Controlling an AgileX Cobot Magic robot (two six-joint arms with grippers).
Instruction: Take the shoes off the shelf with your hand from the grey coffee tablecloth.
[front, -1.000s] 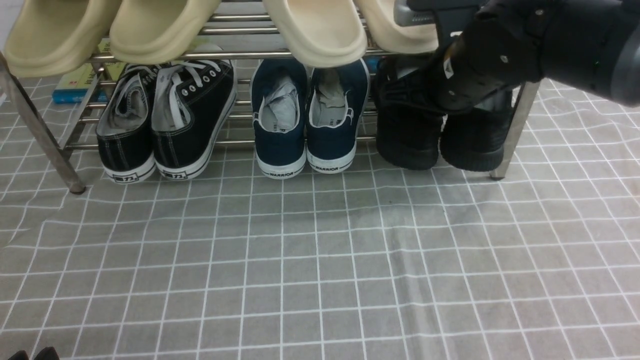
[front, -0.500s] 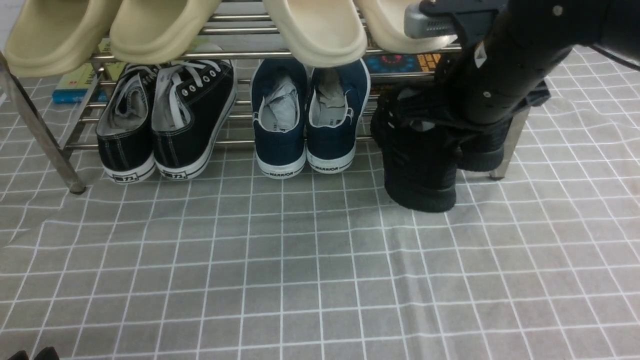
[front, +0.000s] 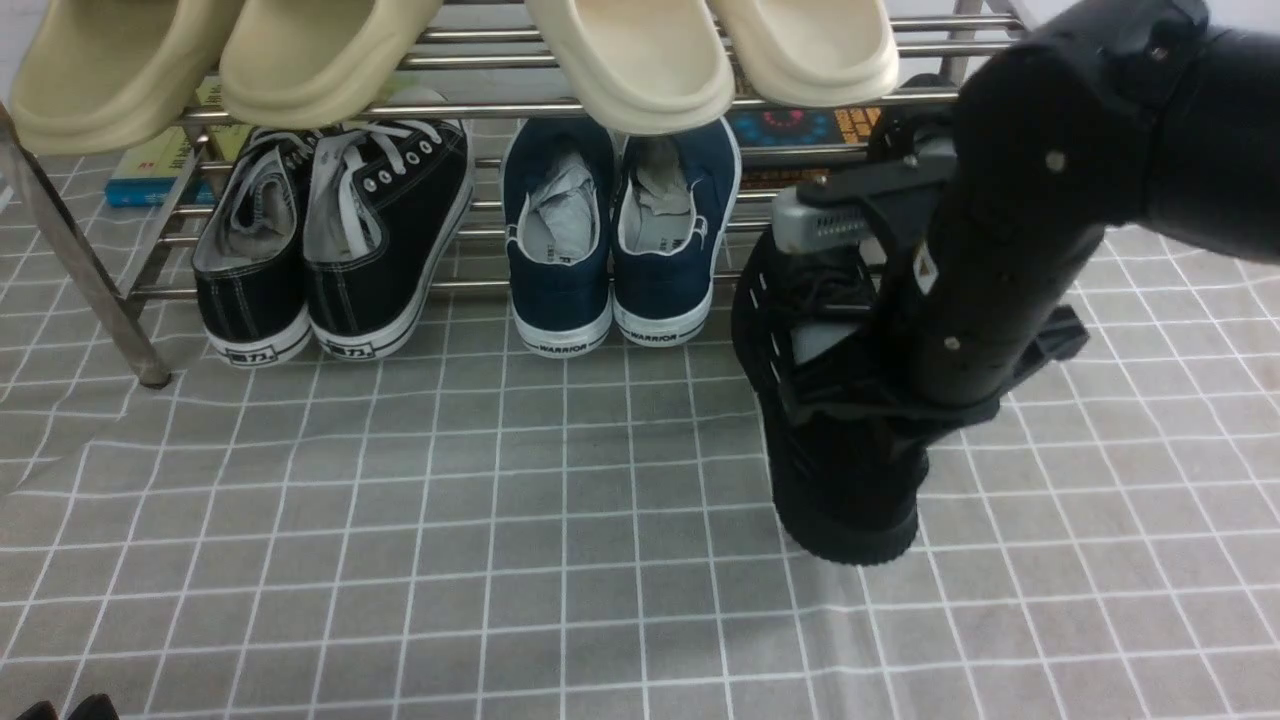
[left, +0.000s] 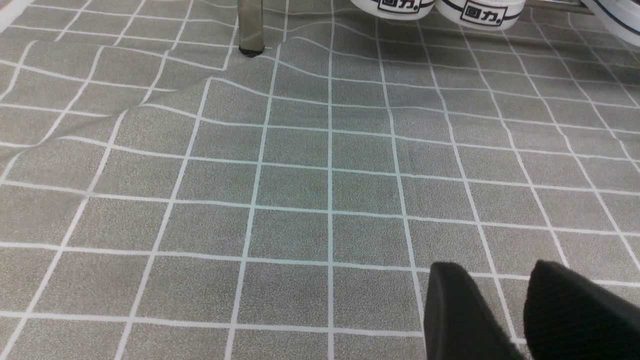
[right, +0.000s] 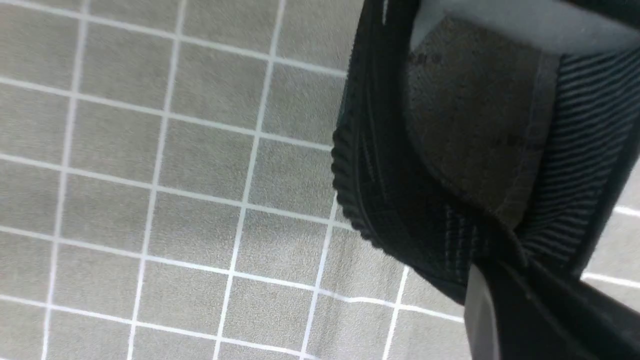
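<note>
In the front view my right pincer (front: 840, 310) is closed tight on one black knit shoe (front: 840, 480), gripping it at the collar, with the grey wrist camera above the shoe. The shoe is clear of the shelf (front: 560, 108), in front of its right end, heel towards me over the grey tablecloth (front: 560, 520). I cannot tell whether the heel touches the cloth. The arm covers that corner of the lower tier, so I cannot see the shoe's mate. The black canvas sneakers (front: 330, 260) and the navy shoes (front: 610, 250) sit on the lower rails, with cream slippers (front: 630, 60) above them.

The left wrist view shows my left pincer (left: 510, 305) with its fingers a little apart and nothing between them. It sits over bare cloth near a shelf leg (left: 250, 25), well away from the work.

The right wrist view is filled by the shoe's ribbed sole edge and pale insole. A finger (right: 480, 320) is pressed against the shoe's wall, with grid cloth beyond.

I judge this to be the carry-out of the first shoe, roughly halfway through the task. Next I would lower it until the sole lies flat (knit uppers sag, so gently) and open the right pincer. Then I would reach back under the top rail for the mate.
</note>
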